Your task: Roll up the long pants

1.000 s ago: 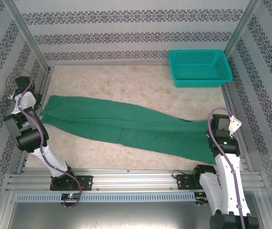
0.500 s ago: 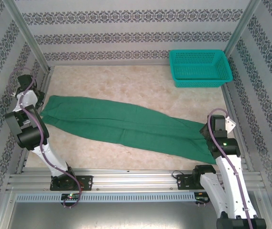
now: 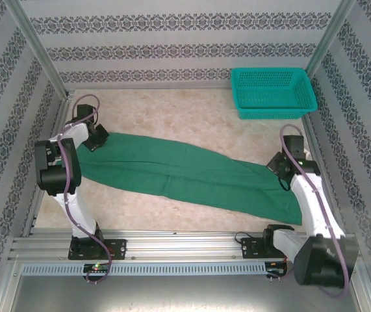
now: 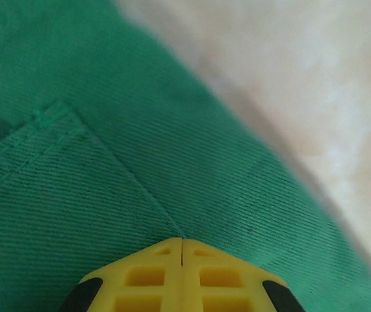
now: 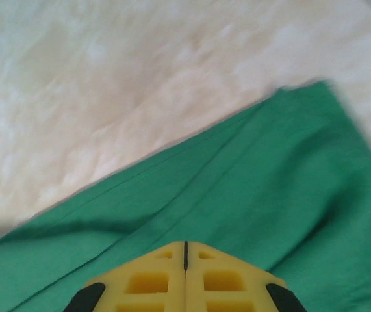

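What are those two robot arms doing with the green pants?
Two robot arms are working on rolling up the long pants, which lie stretched out flat across the table, not rolled at all yet. The left gripper is down on the end with a pocket, and the right gripper is in the air above the other end, near the cloth's edge. Both have their fingers shut. A teal basket sits in the far right corner.
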Robot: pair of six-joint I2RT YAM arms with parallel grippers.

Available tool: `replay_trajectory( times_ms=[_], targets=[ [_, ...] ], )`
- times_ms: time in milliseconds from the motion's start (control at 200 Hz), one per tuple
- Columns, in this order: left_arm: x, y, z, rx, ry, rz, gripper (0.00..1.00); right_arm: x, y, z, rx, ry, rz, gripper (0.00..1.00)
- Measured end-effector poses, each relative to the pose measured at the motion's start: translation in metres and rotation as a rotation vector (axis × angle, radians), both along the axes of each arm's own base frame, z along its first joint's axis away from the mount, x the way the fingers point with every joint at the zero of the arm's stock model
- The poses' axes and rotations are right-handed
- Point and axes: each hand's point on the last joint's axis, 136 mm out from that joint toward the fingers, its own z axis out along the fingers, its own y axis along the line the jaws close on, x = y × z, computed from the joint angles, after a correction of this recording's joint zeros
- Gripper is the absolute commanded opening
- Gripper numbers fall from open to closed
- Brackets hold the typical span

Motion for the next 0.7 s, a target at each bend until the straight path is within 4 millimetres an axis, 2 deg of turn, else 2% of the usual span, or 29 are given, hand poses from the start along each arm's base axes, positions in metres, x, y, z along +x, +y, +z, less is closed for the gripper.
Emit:
replay_trajectory(
  times_ms=[40,175,320,435,530,605,699],
  targets=[
    [-0.005,-0.002,-0.009,-0.014,0.016,-0.001,0.00,0.008,0.015,-0.008,0.025,0.032,0.056,0.00],
    [-0.006,-0.004,-0.009,-0.030,-0.018,-0.006,0.00,0.025,0.067,-0.041,0.108,0.150,0.232,0.00],
    [-0.015,-0.007,-0.008,-0.036,-0.032,-0.009,0.00,0.034,0.106,-0.074,0.161,0.271,0.336,0.00],
    [-0.032,-0.008,-0.008,-0.032,-0.023,0.001,0.00,0.040,0.122,-0.091,0.178,0.329,0.372,0.00],
    [-0.050,-0.006,-0.009,-0.046,-0.010,0.031,0.00,0.046,0.127,-0.100,0.187,0.361,0.376,0.00],
    [-0.065,0.003,-0.009,-0.065,-0.005,0.082,0.00,0.054,0.129,-0.098,0.188,0.363,0.376,0.00],
    [-0.085,0.027,-0.009,-0.082,0.002,0.176,0.00,0.065,0.131,-0.099,0.183,0.367,0.376,0.00]
  ],
)
